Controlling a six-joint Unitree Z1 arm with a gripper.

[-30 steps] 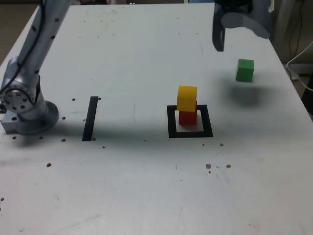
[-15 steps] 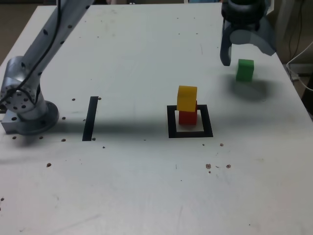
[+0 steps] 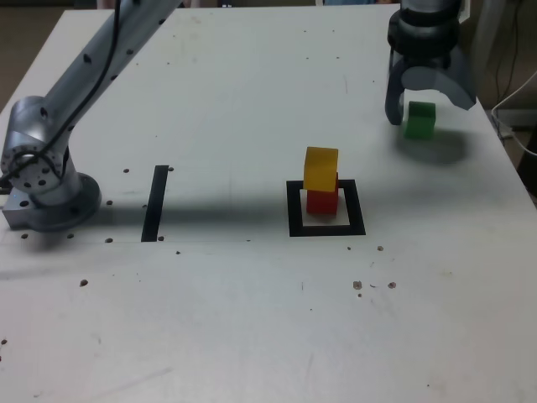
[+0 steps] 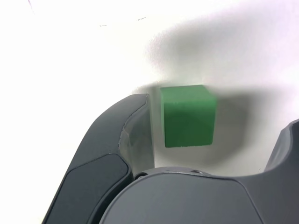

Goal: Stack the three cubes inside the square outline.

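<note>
Two stacked cubes, yellow cube (image 3: pixel 320 168) on red cube (image 3: pixel 321 201) (inside the square outline (image 3: pixel 326 228)), one green cube (image 3: pixel 419 120) apart.

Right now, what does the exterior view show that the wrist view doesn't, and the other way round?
Only the exterior view shows the yellow cube on the red cube inside the outline, plus the black strip. Only the wrist view shows the gap between one finger and the green cube. Both show the open tool around that cube.

No readable text, labels, brands or numbers in either view. Cubes and arm housing all plain and unmarked; no signs near the pincer.
</note>
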